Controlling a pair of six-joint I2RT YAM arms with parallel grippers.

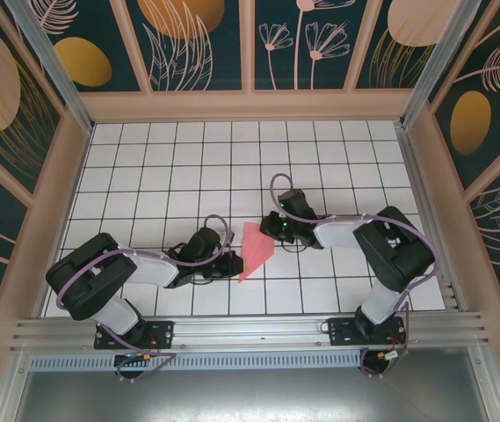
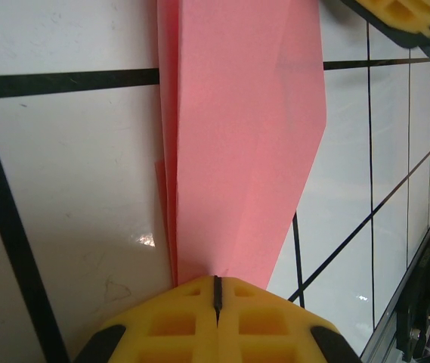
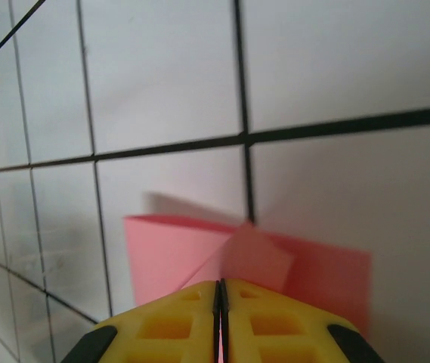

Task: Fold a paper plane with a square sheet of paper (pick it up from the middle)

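Observation:
The salmon-pink sheet of paper (image 1: pixel 255 249) is folded into a layered shape that tapers to a point at the near left. It is held by my left gripper on the white grid table (image 1: pixel 188 158). My left gripper (image 1: pixel 230 262) is shut on its narrow end (image 2: pixel 216 286), and the paper (image 2: pixel 245 151) widens away from the yellow jaws. My right gripper (image 1: pixel 273 230) is shut and moving over the wide far end (image 3: pixel 221 287), where folded flaps of the paper (image 3: pixel 162 249) spread out beyond the jaws. The right gripper's yellow fingers (image 2: pixel 396 11) show at the top of the left wrist view.
Wooden walls with dark floral panels enclose the table on three sides. An aluminium rail (image 1: pixel 250 330) runs along the near edge by both arm bases. Open grid floor lies behind and to either side of the paper.

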